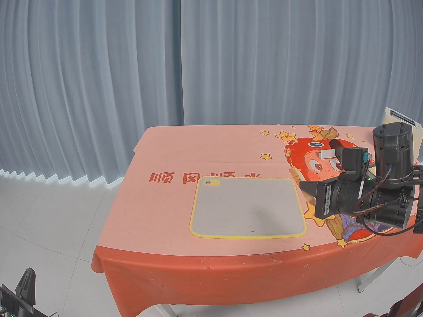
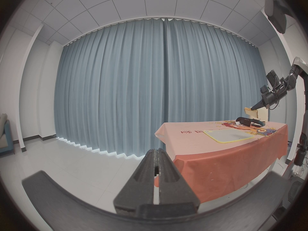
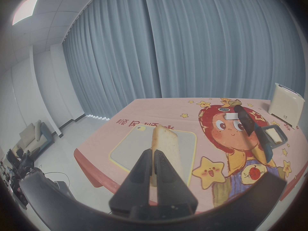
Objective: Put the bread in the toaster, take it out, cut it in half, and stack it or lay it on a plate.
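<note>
Closest to me, my right pincer (image 3: 153,153) is clamped on the lower edge of a slice of bread (image 3: 165,145). The slice stands upright on its edge and is held in the air above the near part of the table (image 3: 154,109). My left pincer (image 2: 157,153) is pressed closed with nothing in it, and hangs low beside the table's left end, well away from the work.

Just past the slice lies a grey cutting board (image 3: 128,148) with a yellow rim, flat and bare. I cannot tell whether the bread is toasted. I judge the step in hand to be laying it with the other cut piece on the small dark tray. To do that well, I would tip the slice flat, lower it onto the piece in the tray, and let go only once it rests there.

Farther off to the right, a dark knife (image 3: 245,119) lies with its blue handle across the small dark tray (image 3: 279,130) holding the other piece. Beyond that, the cream toaster (image 3: 285,105) stands at the far right corner. Nothing lies between the slice and the board. A grey-blue curtain (image 3: 192,42) hangs behind the table.
</note>
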Motion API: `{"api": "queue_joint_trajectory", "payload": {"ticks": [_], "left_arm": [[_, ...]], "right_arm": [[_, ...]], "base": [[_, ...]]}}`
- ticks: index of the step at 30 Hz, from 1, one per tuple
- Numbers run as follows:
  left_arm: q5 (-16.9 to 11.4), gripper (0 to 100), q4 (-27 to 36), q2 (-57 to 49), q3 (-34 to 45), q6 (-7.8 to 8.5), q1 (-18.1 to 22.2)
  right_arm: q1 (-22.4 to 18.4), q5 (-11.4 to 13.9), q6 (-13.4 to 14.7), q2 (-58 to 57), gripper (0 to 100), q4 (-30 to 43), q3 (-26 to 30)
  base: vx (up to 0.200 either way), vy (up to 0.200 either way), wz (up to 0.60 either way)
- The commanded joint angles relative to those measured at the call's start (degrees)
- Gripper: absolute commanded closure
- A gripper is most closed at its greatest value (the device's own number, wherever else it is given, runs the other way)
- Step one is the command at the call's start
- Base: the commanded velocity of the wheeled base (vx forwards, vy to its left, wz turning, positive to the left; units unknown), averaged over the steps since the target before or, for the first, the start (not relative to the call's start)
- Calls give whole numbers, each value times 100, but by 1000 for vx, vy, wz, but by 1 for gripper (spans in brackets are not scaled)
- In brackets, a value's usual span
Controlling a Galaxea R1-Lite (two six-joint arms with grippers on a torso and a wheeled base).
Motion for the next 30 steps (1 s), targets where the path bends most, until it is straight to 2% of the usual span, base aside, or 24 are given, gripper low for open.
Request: {"api": "queue_joint_trajectory", "payload": {"ticks": [1, 22, 30], "left_arm": [[3, 100, -2, -93, 101, -2, 2], [3, 100, -2, -93, 101, -10, 2], [3, 100, -2, -93, 101, -10, 2]], "right_arm": [[0, -1, -8, 27, 100, -3, 14], [-9, -10, -25, 18, 100, -3, 23], [-220, -10, -34, -35, 100, -3, 23]], "base": [[0, -200, 0], [0, -200, 0], [0, -200, 0]]}}
